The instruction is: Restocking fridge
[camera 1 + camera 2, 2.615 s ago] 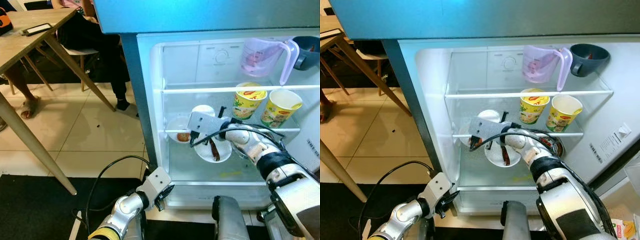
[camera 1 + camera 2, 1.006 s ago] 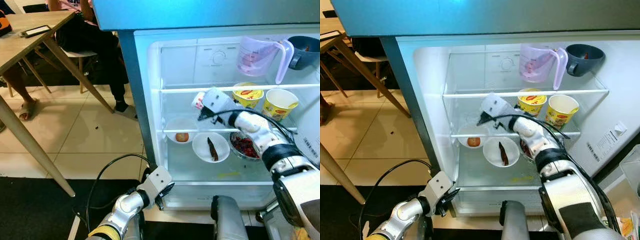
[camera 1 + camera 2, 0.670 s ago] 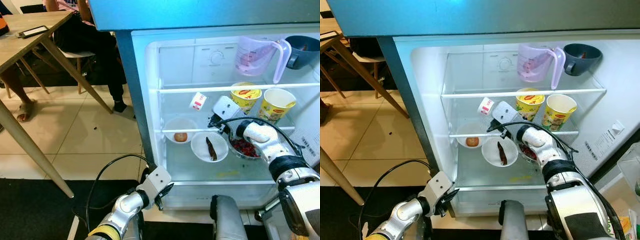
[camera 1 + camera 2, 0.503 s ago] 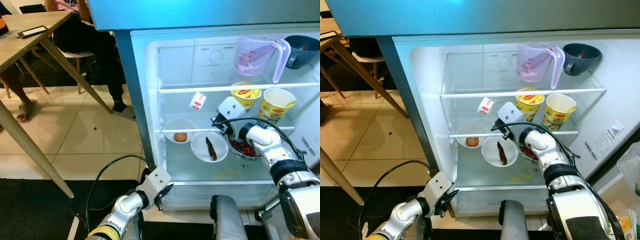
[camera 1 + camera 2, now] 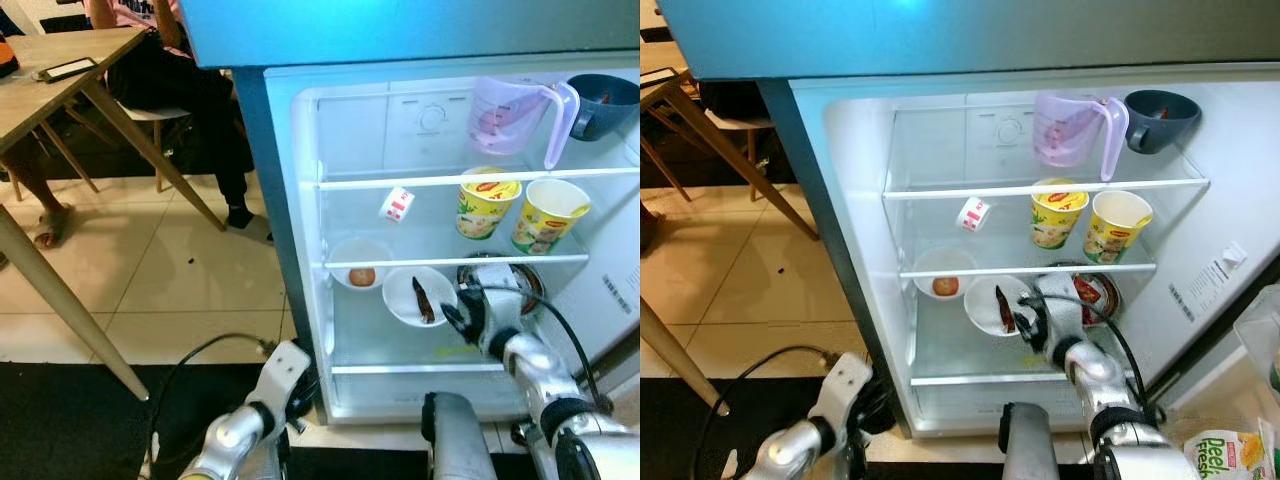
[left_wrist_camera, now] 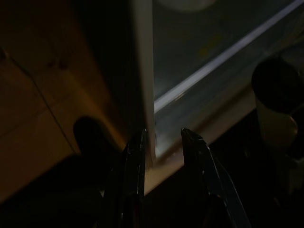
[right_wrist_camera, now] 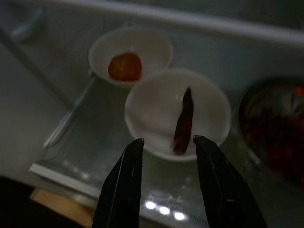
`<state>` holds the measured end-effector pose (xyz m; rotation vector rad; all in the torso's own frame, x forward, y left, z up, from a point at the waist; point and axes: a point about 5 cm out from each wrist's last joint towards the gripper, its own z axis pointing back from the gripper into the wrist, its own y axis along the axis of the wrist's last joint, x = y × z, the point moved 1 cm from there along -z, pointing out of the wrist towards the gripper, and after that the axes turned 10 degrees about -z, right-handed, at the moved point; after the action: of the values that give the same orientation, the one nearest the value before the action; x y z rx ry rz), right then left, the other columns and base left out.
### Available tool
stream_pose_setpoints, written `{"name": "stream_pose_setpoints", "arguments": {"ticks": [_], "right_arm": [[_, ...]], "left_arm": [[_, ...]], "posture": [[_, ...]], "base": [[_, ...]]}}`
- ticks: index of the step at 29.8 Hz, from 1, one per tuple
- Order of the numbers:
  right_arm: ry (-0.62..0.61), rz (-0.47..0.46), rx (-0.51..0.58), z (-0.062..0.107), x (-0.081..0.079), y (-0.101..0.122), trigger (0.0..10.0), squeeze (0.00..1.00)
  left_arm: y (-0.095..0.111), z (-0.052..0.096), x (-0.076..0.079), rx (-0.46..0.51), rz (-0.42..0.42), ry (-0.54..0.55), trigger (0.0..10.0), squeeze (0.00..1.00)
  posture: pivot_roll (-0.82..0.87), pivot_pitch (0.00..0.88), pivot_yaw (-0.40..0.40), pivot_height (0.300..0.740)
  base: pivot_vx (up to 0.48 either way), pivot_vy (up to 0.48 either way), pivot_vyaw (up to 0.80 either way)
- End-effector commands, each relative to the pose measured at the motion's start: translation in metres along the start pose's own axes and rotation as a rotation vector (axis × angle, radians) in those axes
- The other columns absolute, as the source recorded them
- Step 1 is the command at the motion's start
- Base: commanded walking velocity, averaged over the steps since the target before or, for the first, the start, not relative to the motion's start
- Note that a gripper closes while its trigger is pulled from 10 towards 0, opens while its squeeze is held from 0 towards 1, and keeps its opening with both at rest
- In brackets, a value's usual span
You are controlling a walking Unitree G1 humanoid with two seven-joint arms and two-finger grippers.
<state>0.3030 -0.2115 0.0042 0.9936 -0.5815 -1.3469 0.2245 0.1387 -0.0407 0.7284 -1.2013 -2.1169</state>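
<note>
The fridge (image 5: 300,200) stands open before me. A small white and red cup (image 5: 397,204) lies tilted on the middle shelf, left of two yellow noodle cups (image 5: 481,201). On the lower shelf are a white bowl with an orange piece (image 5: 361,263), a white bowl with a dark chilli (image 7: 183,118) and a dark bowl of red food (image 5: 510,280). My right gripper (image 7: 166,140) is open and empty, hanging just outside the lower shelf in front of the chilli bowl. My left gripper (image 6: 162,135) is low by the fridge's bottom left corner, fingers apart, holding nothing.
A pale pitcher (image 5: 510,112) and a grey cup (image 5: 605,92) stand on the top shelf. A wooden table (image 5: 60,80) and a seated person (image 5: 190,90) are at the left over tiled floor. The fridge door (image 5: 1230,270) is at the right, with a snack packet (image 5: 1230,455) below it.
My right gripper let go of the small cup on the middle shelf, then drew back down and out to the front of the lower shelf. The left arm sank lower.
</note>
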Motion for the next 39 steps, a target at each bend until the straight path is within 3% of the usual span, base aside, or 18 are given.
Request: {"name": "stream_pose_setpoints", "arguments": {"ticks": [1,5,9,11,12,13,14,18,19,20,22,23,24,26,27,39], "right_arm": [[0.005,-0.033,-0.011,0.0,-0.003,-0.006,10.0,0.0],[-0.004,-0.048,-0.052,0.003,-0.004,-0.021,10.0,0.0],[-0.045,-0.083,-0.144,0.01,-0.004,-0.051,10.0,0.0],[-0.048,-0.088,-0.153,0.011,-0.004,-0.054,10.0,0.0],[-0.062,-0.109,-0.187,0.015,-0.006,-0.067,10.0,0.0],[-0.062,-0.109,-0.187,0.015,-0.006,-0.067,10.0,0.0],[-0.071,-0.123,-0.202,0.017,-0.006,-0.072,10.0,0.0],[-0.079,-0.134,-0.214,0.018,-0.006,-0.076,10.0,0.0],[-0.088,-0.136,-0.227,0.02,-0.006,-0.081,10.0,0.0],[-0.088,-0.136,-0.227,0.02,-0.006,-0.081,10.0,0.0],[-0.111,-0.15,-0.255,0.026,-0.005,-0.092,10.0,0.0],[-0.111,-0.15,-0.255,0.026,-0.005,-0.092,10.0,0.0],[-0.124,-0.163,-0.278,0.031,-0.004,-0.101,10.0,0.0],[-0.132,-0.168,-0.288,0.033,-0.004,-0.105,10.0,0.0],[-0.148,-0.179,-0.303,0.036,-0.002,-0.11,10.0,0.0],[-0.206,-0.227,-0.393,0.052,0.0,-0.136,10.0,0.0]], "left_arm": [[-0.006,0.008,-0.003,-0.001,0.007,-0.004,10.0,0.0],[-0.017,0.016,0.001,-0.044,-0.012,-0.023,10.0,0.0],[-0.042,0.037,-0.009,-0.132,0.112,0.114,10.0,0.0],[-0.046,0.041,-0.011,-0.147,0.128,0.138,10.0,0.0],[-0.064,0.059,-0.021,-0.223,0.233,0.255,10.0,0.0],[-0.064,0.059,-0.021,-0.223,0.233,0.255,10.0,0.0],[-0.072,0.068,-0.025,-0.252,0.289,0.308,10.0,0.0],[-0.077,0.074,-0.026,-0.269,0.324,0.339,10.0,0.0],[-0.086,0.085,-0.028,-0.302,0.37,0.393,10.0,0.0],[-0.086,0.085,-0.028,-0.302,0.37,0.393,10.0,0.0],[-0.105,0.11,-0.03,-0.377,0.473,0.517,10.0,0.0],[-0.105,0.11,-0.03,-0.377,0.473,0.517,10.0,0.0],[-0.118,0.128,-0.024,-0.451,0.527,0.574,10.0,0.0],[-0.123,0.132,-0.021,-0.476,0.542,0.584,10.0,0.0],[-0.131,0.14,-0.012,-0.531,0.583,0.602,10.0,0.0],[-0.144,0.149,0.013,-0.637,0.679,0.619,10.0,0.0]], "posture": [[0.01,0.0,0.015,0.603],[0.01,0.0,0.015,0.618],[0.01,0.0,0.02,0.637],[0.01,0.0,0.02,0.642],[0.02,0.0,0.021,0.652],[0.02,0.0,0.021,0.652],[0.02,0.0,0.022,0.657],[0.01,0.0,0.023,0.661],[0.02,0.0,0.024,0.666],[0.02,0.0,0.024,0.666],[0.02,0.0,0.021,0.676],[0.02,0.0,0.021,0.676],[0.02,0.0,0.02,0.686],[0.02,0.0,0.02,0.691],[0.02,0.0,0.02,0.7],[0.03,0.0,0.012,0.74]], "base": [[0.0,0.0,0.0],[0.0,0.0,0.0],[0.0,0.0,0.0],[0.0,0.0,0.0],[0.0,0.0,0.0],[0.0,0.0,0.0],[0.0,0.0,0.0],[0.0,0.0,0.0],[0.0,0.0,0.0],[0.0,0.0,0.0],[0.0,0.0,0.0],[0.0,0.0,0.0],[0.0,0.0,0.0],[0.0,0.0,0.0],[0.0,0.0,0.0],[0.0,0.0,0.0]]}}
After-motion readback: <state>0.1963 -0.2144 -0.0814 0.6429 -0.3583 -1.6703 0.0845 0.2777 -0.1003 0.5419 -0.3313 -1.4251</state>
